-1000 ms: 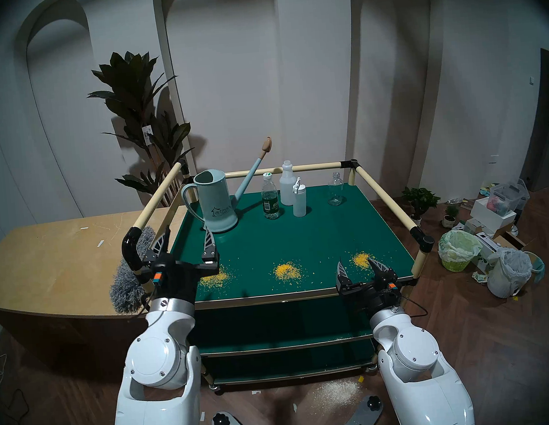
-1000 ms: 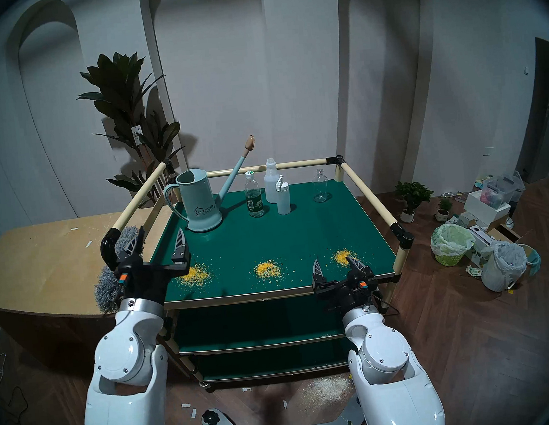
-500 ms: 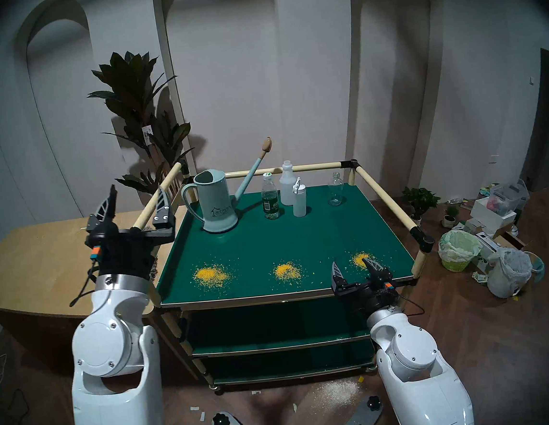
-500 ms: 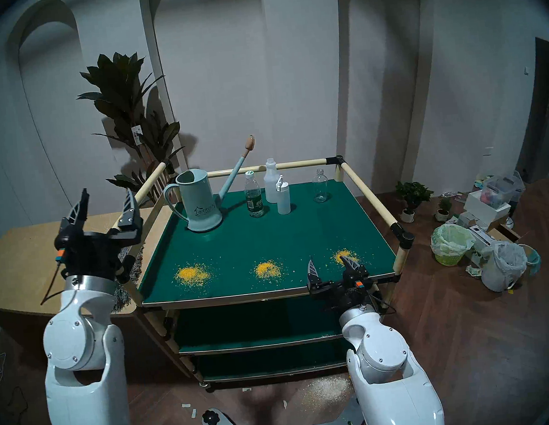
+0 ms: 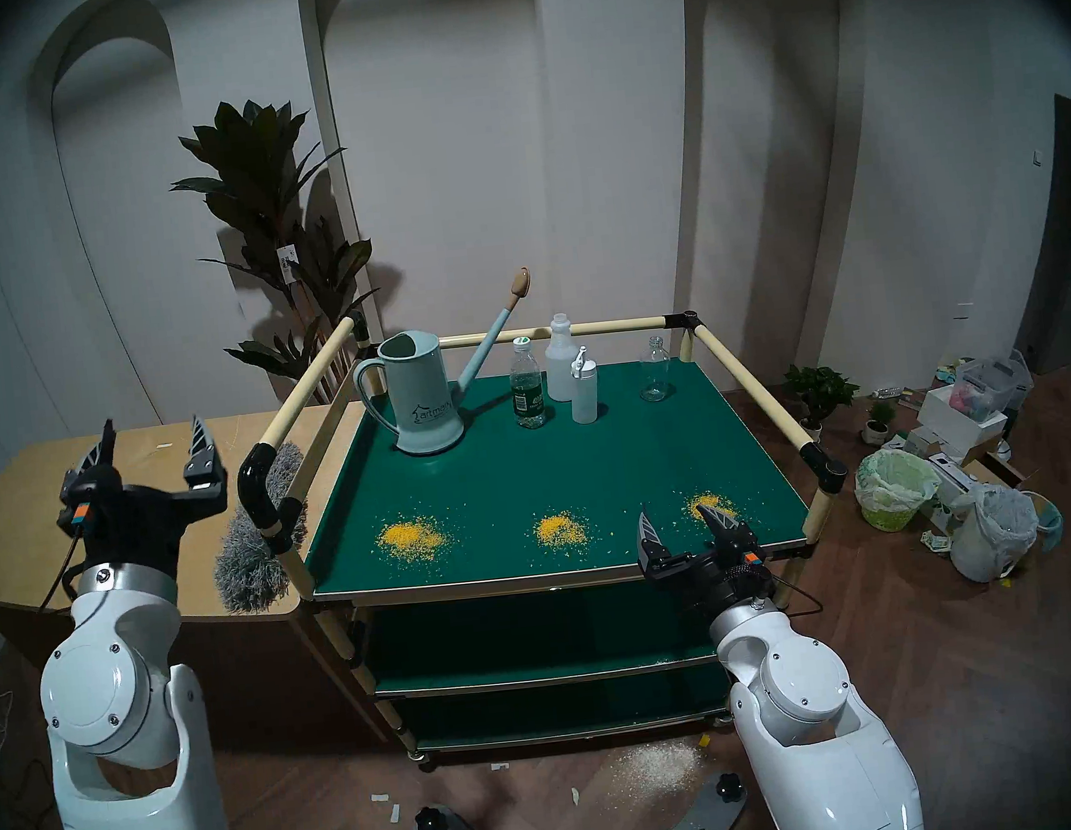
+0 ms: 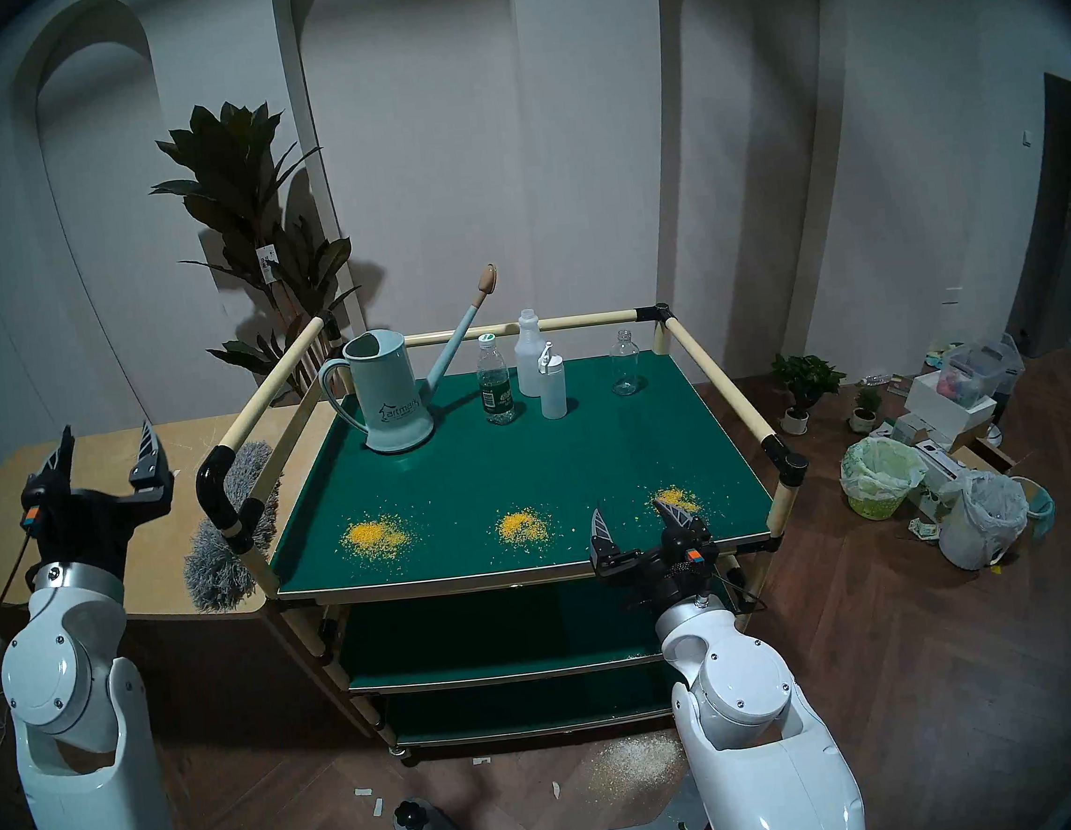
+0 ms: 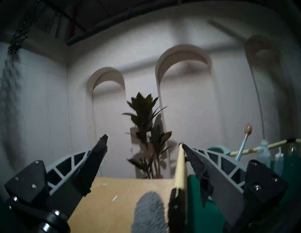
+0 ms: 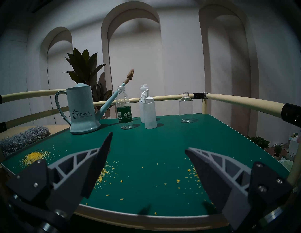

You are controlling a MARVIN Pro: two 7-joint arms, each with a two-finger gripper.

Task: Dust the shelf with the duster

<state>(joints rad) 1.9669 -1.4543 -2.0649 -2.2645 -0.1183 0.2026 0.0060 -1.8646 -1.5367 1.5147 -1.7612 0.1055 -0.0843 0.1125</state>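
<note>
jaws wide on both arms: left gripper [image 5: 152,445] raised level over the bench [image 5: 27,519], beside the duster [image 5: 253,556]; right gripper [image 5: 676,512] level at the shelf [image 5: 557,461] front edge.

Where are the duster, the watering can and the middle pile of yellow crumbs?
duster [image 5: 249,566]: head left view, on its shaggy grey strands near the counter's edge.
watering can [image 5: 421,397]: head left view, on the pale blue body above the logo.
middle pile of yellow crumbs [image 5: 558,528]: head left view, on the heap's dense centre.
</note>
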